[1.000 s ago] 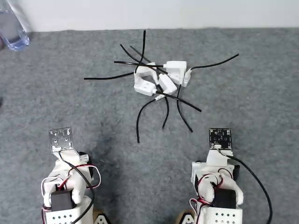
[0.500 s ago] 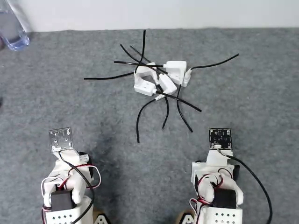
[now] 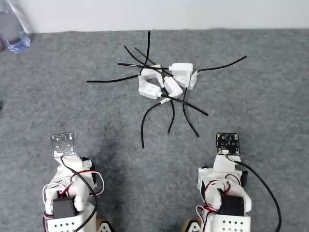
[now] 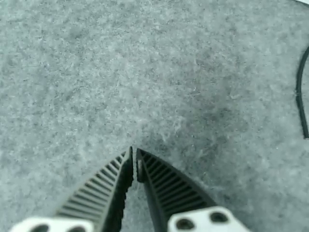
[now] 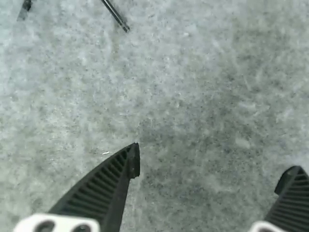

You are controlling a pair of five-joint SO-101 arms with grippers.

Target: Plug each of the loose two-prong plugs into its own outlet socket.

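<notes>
Left gripper [image 4: 134,158]: jaws closed together, holding nothing, low over the grey table [image 3: 72,106]. Right gripper [image 5: 212,166]: jaws spread wide, empty. White plugs and outlet sockets [image 3: 166,83] lie heaped mid-table, black cords [image 3: 112,79] tangled, well apart from both grippers.

Robot lab — grey felt-covered table [image 3: 58,111]

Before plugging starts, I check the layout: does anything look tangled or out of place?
Yes. The white plugs and sockets lie heaped at the far centre of the grey mat, their black cords crossing one another; single pieces are hard to tell apart.
</notes>
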